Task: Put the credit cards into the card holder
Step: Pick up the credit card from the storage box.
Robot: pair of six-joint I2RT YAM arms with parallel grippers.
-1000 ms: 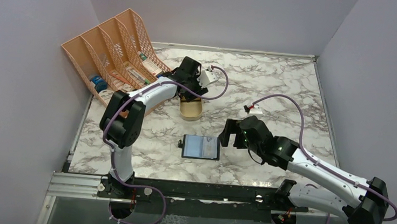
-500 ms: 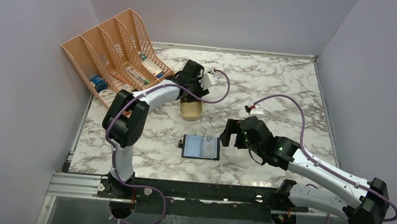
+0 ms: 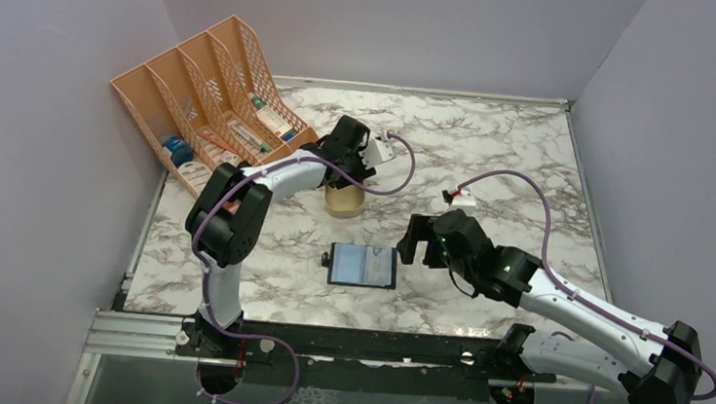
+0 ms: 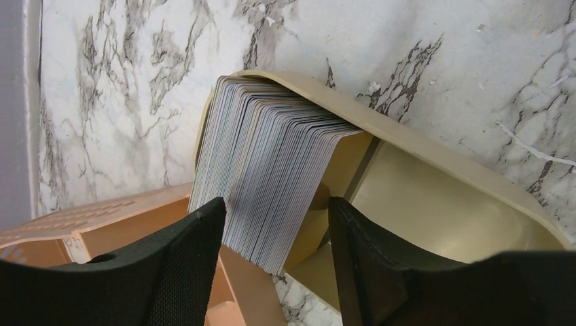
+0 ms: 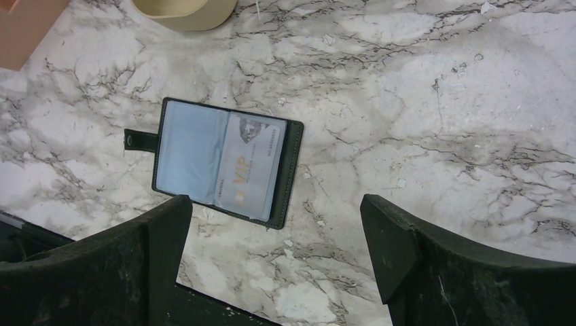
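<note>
Progress partial, we judge: one pale card (image 5: 248, 166) lies on open card holder (image 5: 190, 146), mid-table. Credit cards (image 4: 265, 170) stacked in tan tin (image 4: 435, 204). Left gripper (image 4: 272, 227) jaws spread astride stack, nothing grasped; right gripper (image 5: 275, 217) released above holder.

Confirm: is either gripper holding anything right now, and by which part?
Nothing is held. The left gripper is open, its fingers straddling the credit cards standing in the tin; the right gripper hangs open near the card holder.
</note>
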